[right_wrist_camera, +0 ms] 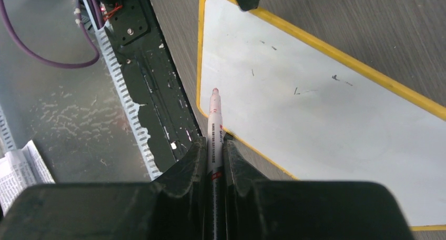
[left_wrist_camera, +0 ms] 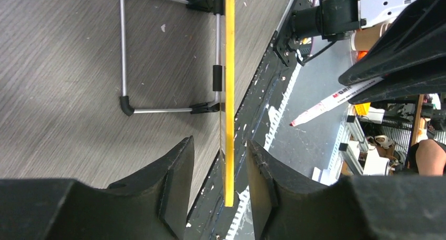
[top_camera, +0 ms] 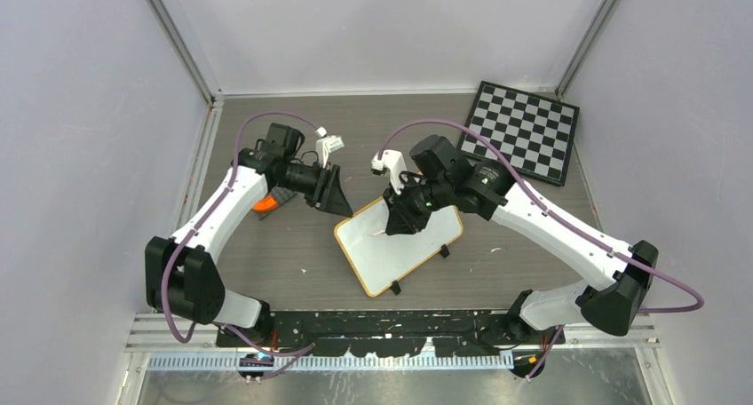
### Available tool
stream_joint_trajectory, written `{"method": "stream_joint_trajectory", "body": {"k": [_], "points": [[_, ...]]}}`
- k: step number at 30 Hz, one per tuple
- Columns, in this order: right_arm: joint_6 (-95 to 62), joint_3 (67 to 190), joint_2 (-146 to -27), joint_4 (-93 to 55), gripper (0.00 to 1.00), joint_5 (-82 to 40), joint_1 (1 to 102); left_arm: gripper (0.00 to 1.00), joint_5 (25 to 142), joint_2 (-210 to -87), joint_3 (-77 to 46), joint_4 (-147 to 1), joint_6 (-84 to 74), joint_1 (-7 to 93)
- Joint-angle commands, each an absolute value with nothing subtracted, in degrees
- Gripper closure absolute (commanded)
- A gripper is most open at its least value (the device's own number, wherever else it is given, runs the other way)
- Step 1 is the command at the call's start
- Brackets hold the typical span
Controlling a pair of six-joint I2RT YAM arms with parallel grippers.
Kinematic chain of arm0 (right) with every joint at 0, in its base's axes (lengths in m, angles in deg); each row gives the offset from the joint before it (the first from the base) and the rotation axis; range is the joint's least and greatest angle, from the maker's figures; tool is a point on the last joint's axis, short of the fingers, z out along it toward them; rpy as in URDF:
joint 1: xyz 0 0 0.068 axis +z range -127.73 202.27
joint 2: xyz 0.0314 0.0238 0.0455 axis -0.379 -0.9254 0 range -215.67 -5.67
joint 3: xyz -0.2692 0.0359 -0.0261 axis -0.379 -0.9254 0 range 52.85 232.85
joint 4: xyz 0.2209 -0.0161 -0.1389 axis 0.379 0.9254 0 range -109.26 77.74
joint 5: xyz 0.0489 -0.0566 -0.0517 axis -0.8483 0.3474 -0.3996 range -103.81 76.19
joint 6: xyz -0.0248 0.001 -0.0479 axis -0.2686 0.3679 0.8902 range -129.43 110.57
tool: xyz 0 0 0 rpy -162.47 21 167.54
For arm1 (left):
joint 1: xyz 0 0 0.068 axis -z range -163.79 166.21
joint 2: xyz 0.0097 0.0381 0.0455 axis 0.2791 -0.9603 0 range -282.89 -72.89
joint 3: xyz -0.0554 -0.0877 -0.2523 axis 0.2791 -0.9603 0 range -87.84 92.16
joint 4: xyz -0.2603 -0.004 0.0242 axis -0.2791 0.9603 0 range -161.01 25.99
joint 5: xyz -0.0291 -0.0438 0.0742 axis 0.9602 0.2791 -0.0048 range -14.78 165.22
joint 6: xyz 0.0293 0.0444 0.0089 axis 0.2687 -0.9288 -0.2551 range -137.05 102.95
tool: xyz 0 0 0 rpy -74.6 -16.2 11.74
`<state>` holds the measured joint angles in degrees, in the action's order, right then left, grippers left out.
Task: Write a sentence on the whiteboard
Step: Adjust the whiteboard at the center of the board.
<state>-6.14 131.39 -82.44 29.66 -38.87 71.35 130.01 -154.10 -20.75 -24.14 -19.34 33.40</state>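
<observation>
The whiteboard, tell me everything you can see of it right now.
The whiteboard is a small white rectangle with a thin yellow-orange rim and rounded corners, set skewed on the table between the arms. A thin metal wire stand with black feet joins its back. Its face shows only faint specks, no writing. The left fingers flank its rim without touching; the marker in the right fingers points at its face, contact unclear.

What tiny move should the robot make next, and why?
Probably close the left gripper on the whiteboard: its rim sits between the open jaws with gaps on both sides. The right gripper holds the marker over the blank board.
</observation>
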Motion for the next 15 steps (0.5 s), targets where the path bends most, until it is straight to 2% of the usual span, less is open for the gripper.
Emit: {"method": "stream_joint_trajectory", "body": {"k": [1, 4, 8, 15], "points": [[-7.7, 134.3, -83.0, 25.1, 1.0, -35.6, 72.3, 0.56, 134.3, -153.3, -18.3, -21.7, -21.7, 34.1], [-7.6, 134.2, -83.7, 24.4, 1.0, -35.5, 73.3, 0.54, 134.7, -152.7, -17.8, -21.3, -21.7, 34.9], [-8.4, 133.7, -84.4, 22.2, 1.0, -34.6, 74.2, 0.57, 130.8, -154.4, -17.1, -19.4, -23.3, 37.2], [-11.2, 130.6, -84.3, 17.0, 1.0, -34.8, 74.8, 0.77, 130.2, -157.5, -15.2, -19.9, -22.0, 37.4]]}}
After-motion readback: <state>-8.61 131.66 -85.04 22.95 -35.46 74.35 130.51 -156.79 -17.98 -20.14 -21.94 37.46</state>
